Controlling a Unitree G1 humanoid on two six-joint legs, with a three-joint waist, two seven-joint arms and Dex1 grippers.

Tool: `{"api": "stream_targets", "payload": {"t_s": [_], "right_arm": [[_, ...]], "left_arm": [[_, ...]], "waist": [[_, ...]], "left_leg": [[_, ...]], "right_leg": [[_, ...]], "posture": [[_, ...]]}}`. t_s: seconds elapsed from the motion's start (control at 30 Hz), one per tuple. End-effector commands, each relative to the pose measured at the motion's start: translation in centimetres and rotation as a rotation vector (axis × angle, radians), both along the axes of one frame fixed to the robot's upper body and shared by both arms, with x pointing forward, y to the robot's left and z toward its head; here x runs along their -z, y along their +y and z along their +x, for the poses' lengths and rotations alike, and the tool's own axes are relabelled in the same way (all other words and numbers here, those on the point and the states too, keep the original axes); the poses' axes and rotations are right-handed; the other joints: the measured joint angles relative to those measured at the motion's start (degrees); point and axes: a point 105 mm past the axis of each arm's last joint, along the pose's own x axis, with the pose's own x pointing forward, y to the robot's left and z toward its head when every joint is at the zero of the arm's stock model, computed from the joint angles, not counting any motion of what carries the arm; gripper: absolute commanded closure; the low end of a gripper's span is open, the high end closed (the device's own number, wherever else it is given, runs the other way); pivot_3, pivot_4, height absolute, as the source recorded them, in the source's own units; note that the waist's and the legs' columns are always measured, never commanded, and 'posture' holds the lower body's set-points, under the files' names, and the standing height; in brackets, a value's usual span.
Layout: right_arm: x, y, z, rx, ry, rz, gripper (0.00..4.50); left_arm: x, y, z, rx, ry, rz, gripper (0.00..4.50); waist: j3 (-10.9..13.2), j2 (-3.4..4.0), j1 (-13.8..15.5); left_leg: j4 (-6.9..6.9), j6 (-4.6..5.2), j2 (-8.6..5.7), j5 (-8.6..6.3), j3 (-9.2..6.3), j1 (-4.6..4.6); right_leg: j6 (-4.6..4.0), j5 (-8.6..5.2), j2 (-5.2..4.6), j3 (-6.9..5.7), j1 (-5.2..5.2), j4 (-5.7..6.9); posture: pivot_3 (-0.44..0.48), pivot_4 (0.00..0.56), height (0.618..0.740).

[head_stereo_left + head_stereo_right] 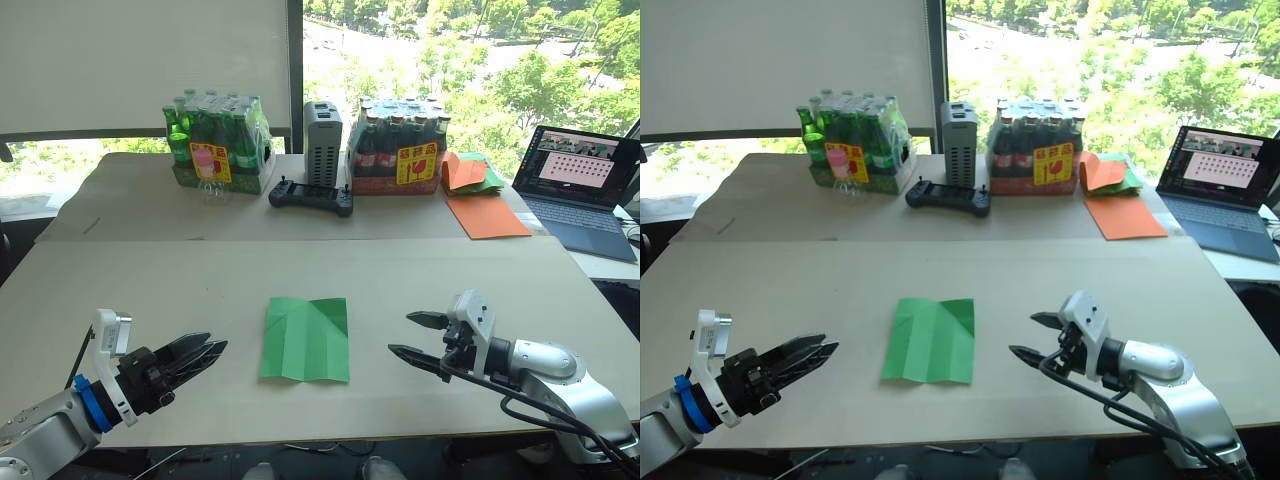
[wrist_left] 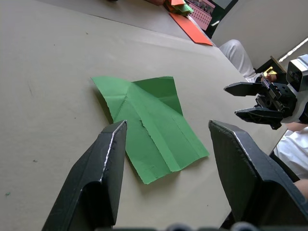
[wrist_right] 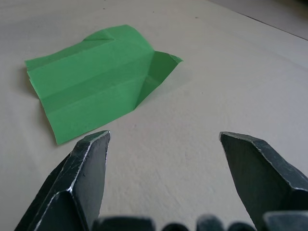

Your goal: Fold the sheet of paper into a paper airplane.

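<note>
the thin bright green sheet of paper (image 1: 306, 338) lies flat on the near pale tan table (image 1: 150, 290), midway between the two grippers and touching neither. crease lines run along its length, and the far right corner is folded over into a small raised triangle.

the left gripper (image 1: 212, 351) hovers well above the table to the left of the sheet, its two black fingers spread wide in the left wrist view, with the sheet's near edge lying between them. the right gripper (image 1: 410, 335) hovers to the right of the sheet, its fingers also spread wide, empty.

on the far table stand a shrink-wrapped pack of green bottles (image 1: 215, 142) and a shrink-wrapped pack of dark bottles (image 1: 398, 146). each carries a yellow and red label with print too small to read. between them stands a grey ribbed box (image 1: 322, 129), with a black handheld controller (image 1: 311, 195) lying in front of it. to the right lie flat orange sheets (image 1: 487, 216) and a mixed orange-and-green paper pile (image 1: 472, 172), partly hidden behind the dark bottle pack. an open dark laptop (image 1: 583, 190) is cut off at the right edge; its screen content cannot be read.
</note>
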Motion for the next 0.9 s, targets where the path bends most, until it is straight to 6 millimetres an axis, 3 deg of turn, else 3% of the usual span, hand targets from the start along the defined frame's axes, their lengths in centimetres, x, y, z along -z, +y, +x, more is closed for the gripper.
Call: {"api": "stream_targets", "payload": {"t_s": [0.03, 0.67, 0.83, 0.9], "right_arm": [[-0.9, 0.3, -0.1, -0.009, -0.027, 0.010, 0.49], [-1.3, 0.7, 0.3, 0.002, -0.016, 0.057, 0.49], [-1.6, 0.7, 0.7, 0.018, -0.031, 0.067, 0.47], [-1.8, 0.8, 0.8, 0.022, -0.035, 0.081, 0.23]], "left_arm": [[-1.0, -0.1, 0.2, -0.004, -0.055, 0.011, 1.62], [-2.4, -0.4, 1.8, -0.035, -0.098, -0.052, 1.62], [-2.8, -0.7, 2.2, -0.034, -0.110, -0.076, 0.16], [-3.0, -0.9, 2.3, -0.027, -0.114, -0.086, 0.03]], "waist": [[0.00, 0.00, 0.00], [0.00, 0.00, 0.09], [0.00, 0.00, 0.07], [0.00, 0.00, 0.05]], "left_leg": [[0.00, 0.00, 0.00, 0.00, 0.00, 0.00], [0.00, 0.00, 0.00, 0.00, 0.00, 0.00], [0.00, 0.00, 0.00, 0.00, -0.01, 0.00], [0.00, 0.00, 0.00, 0.00, -0.01, 0.00]], "right_leg": [[0.00, 0.00, 0.00, 0.00, 0.00, 0.00], [0.00, 0.00, 0.00, 0.00, 0.01, 0.01], [0.00, 0.01, 0.00, 0.00, 0.01, 0.01], [0.00, 0.01, 0.00, 0.00, 0.01, 0.01]], "posture": [[0.000, 0.150, 0.727], [0.000, 0.150, 0.727], [0.000, 0.150, 0.727], [0.000, 0.150, 0.727]]}}
